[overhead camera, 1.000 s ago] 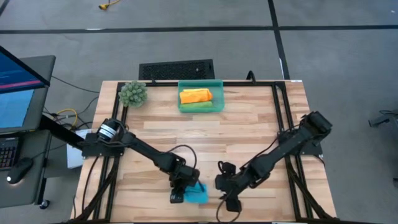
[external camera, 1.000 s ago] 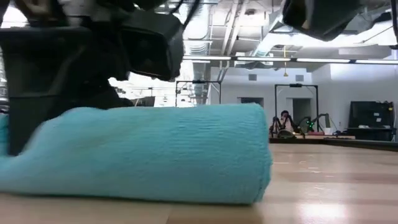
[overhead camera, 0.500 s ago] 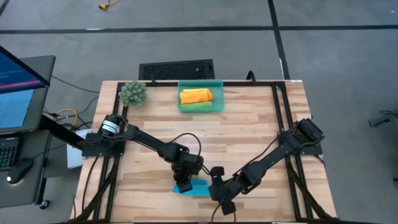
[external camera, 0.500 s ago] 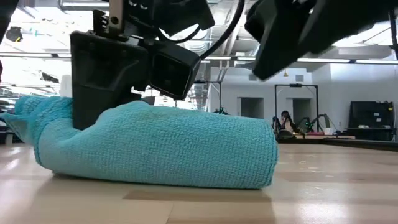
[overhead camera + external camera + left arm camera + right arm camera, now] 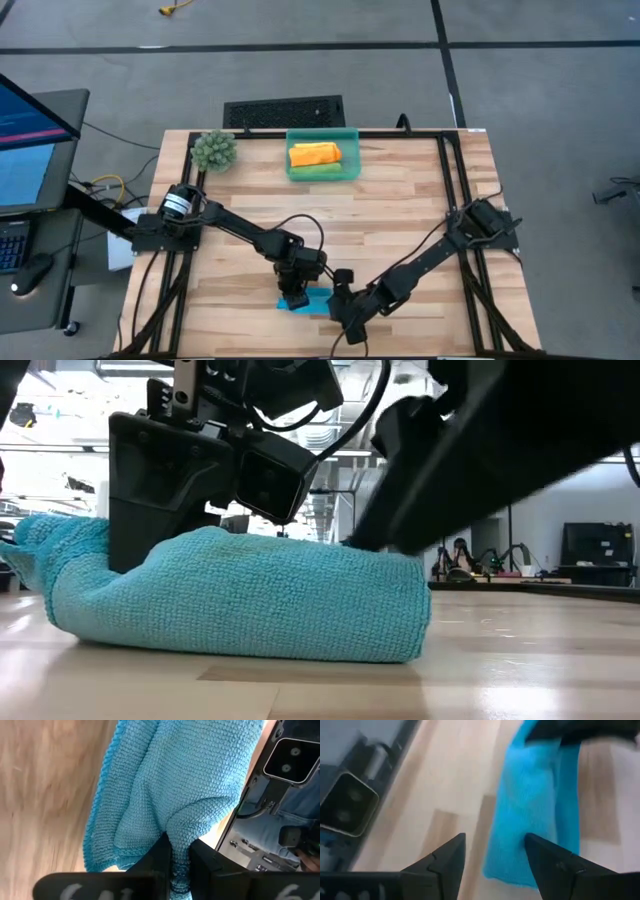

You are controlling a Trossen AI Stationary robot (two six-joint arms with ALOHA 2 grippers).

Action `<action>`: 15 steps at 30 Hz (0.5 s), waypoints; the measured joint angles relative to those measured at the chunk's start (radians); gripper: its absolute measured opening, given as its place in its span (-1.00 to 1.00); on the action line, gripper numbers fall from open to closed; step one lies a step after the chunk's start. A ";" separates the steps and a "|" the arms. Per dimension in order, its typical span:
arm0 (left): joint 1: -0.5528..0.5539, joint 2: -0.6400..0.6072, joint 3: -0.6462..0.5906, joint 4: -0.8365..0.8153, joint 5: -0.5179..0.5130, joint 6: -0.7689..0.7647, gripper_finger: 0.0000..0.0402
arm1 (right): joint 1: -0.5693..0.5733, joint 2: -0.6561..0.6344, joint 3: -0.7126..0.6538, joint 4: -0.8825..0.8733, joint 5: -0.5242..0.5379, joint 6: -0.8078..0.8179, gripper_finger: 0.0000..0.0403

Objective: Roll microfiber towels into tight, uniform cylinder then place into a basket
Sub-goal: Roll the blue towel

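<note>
A loosely rolled bright blue microfiber towel (image 5: 240, 595) lies on the wooden bench (image 5: 520, 660). The left pincer (image 5: 160, 500) presses onto its looser, ruffled end, while the right pincer (image 5: 400, 510) hovers open just short of its neater end.

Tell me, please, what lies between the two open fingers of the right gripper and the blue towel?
Only bare wooden table. In the right wrist view, the right gripper is open just short of the blue towel; nothing lies in the stretch between them.

high: overhead, whole table (image 5: 400, 215) | low: level, close | all share blue towel (image 5: 240, 595)
</note>
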 joint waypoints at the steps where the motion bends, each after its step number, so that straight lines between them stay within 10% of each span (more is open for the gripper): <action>1: 0.000 0.000 0.000 0.000 0.000 -0.004 -0.88 | -0.001 0.013 0.003 0.020 0.000 0.009 0.14; 15: -0.001 0.000 0.001 0.007 -0.064 0.012 -0.87 | -0.047 0.089 0.005 0.037 -0.070 0.196 0.14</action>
